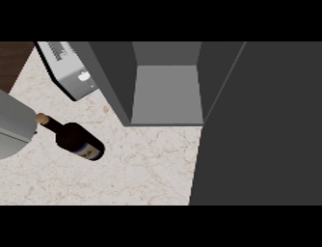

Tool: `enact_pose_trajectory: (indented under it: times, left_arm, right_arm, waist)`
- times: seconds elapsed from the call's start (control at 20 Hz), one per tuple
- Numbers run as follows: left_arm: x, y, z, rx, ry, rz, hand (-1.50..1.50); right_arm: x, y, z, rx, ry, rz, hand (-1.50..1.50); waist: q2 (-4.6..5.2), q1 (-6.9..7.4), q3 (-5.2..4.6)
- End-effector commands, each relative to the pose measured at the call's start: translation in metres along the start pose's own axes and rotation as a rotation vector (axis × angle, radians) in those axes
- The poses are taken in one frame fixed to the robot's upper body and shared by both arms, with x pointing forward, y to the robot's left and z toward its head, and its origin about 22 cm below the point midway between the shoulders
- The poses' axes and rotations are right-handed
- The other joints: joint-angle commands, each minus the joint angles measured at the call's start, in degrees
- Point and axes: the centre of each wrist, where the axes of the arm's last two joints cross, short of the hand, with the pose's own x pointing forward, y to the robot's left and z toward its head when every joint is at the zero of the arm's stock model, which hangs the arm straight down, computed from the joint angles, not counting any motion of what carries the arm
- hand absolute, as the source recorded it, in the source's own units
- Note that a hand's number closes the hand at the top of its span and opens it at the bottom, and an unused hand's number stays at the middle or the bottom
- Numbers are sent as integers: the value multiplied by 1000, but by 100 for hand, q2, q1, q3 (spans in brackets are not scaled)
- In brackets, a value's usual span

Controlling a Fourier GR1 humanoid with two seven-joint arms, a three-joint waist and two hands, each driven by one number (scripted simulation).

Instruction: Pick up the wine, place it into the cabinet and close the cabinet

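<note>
A pale marbled desk [121, 178] is filling the view. At far left a grey rounded object is covering the desk edge; no robot hand is showing, so its state cannot be told. Just beside it the wine [75, 137] is standing. A silver laptop [71, 72] is lying behind. The cabinet [167, 87] is standing open, its door [271, 125] swung right.

- single head view, set above the worktop [121, 178] and aimed steeply downward.
- frame covers the pale marbled worktop, with the open cabinet [165, 91] at top centre.
- the cabinet door [277, 130] fills the right side, close to the lens.
- a grey rounded object stands at the left edge.
- no second view is supplied.
</note>
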Motion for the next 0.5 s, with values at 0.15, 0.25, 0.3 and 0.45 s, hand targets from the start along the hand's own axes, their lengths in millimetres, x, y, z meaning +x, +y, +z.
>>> enact_pose_trajectory:
  times: [0.15,0.25,0.3,0.45]
  left_arm:
    - [-30,13,0,75,-9,-36,-150]
    - [-40,16,-20,72,11,-29,-150]
    - [-29,16,4,79,4,-39,-150]
    - [-42,28,-5,94,19,-59,-150]
  right_arm:
    - [24,-3,18,33,-42,-15,-150]
    - [30,-1,28,44,-37,-15,-150]
    - [37,-2,22,32,-44,0,-150]
    - [28,-6,25,27,-55,-14,-150]
  waist:
    - [1,12,-1]
    - [3,-46,-1]
    - [-12,22,-4]
    - [5,-8,1]
